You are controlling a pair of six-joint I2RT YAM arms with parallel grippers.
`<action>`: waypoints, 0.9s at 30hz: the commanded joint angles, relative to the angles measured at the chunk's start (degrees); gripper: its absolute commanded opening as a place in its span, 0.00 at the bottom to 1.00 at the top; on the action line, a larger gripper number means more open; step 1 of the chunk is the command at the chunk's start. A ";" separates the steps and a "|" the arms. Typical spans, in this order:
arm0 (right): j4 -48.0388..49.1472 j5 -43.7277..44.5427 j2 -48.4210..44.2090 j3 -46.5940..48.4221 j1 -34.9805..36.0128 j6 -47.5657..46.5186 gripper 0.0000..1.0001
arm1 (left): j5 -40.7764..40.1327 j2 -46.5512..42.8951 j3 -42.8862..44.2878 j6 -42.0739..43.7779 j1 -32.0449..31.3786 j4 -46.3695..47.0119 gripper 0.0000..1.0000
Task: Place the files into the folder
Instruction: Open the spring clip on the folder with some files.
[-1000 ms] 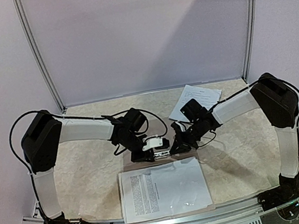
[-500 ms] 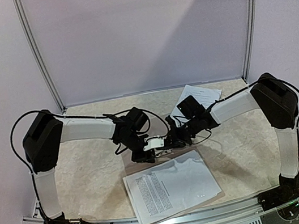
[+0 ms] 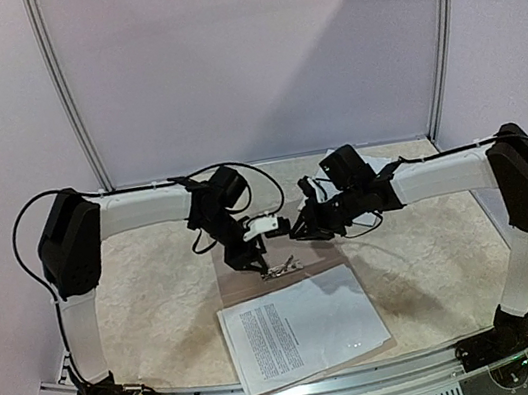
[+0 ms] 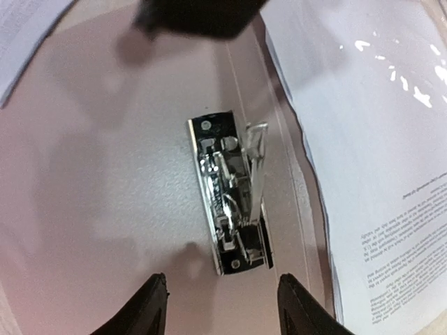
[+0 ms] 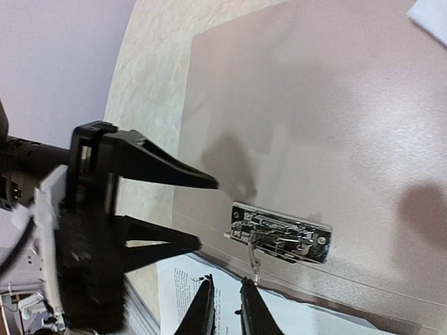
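The folder point(image 3: 241, 284) lies open on the table, its metal clip point(image 3: 281, 269) showing on the bare inner face. The files point(image 3: 304, 329) lie as a skewed stack on the folder's near half. My left gripper point(image 3: 251, 260) hangs just above and behind the clip. In the left wrist view it point(image 4: 223, 307) is open and empty, with the clip point(image 4: 234, 195) ahead and the files point(image 4: 377, 139) to the right. My right gripper point(image 5: 227, 307) is open only a narrow gap with nothing in it, well above the clip's point(image 5: 279, 234) raised wire lever.
A single loose printed sheet point(image 3: 372, 161) lies at the back right, partly under my right arm. The two grippers are close together over the folder point(image 5: 314, 105); my left gripper point(image 5: 207, 213) fills the left of the right wrist view. Metal rail point(image 3: 307, 393) along the near edge.
The stack of files has turned counter-clockwise on the folder. Both grippers have lifted up and back from the clip, and both jaws have widened. The right arm has swung outward.
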 commanded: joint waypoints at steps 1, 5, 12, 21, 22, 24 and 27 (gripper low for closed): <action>-3.28 12.02 -2.96 -4.08 0.51 2.26 0.08 | 4.70 -5.39 0.99 -1.83 4.31 -3.75 0.56; -3.61 16.22 -0.37 -5.01 1.85 3.29 0.00 | -0.56 -10.12 -5.63 -5.24 8.61 -1.03 0.56; 2.07 14.37 6.17 -1.51 4.58 3.42 0.00 | -7.98 -17.07 -23.66 -7.87 11.99 3.56 0.55; 3.70 13.94 13.17 7.29 10.87 5.58 0.00 | -3.75 -23.67 -37.30 -2.61 11.08 -0.81 0.44; 4.14 14.22 13.76 7.99 11.50 5.66 0.00 | -3.08 -24.03 -38.09 -1.27 10.39 -1.88 0.43; 4.37 14.63 14.65 9.67 12.79 5.78 0.00 | -2.13 -24.73 -39.63 0.57 8.31 -3.03 0.42; 4.90 14.16 16.26 11.39 14.45 7.37 0.00 | -0.28 -25.11 -41.02 2.24 6.03 -4.05 0.41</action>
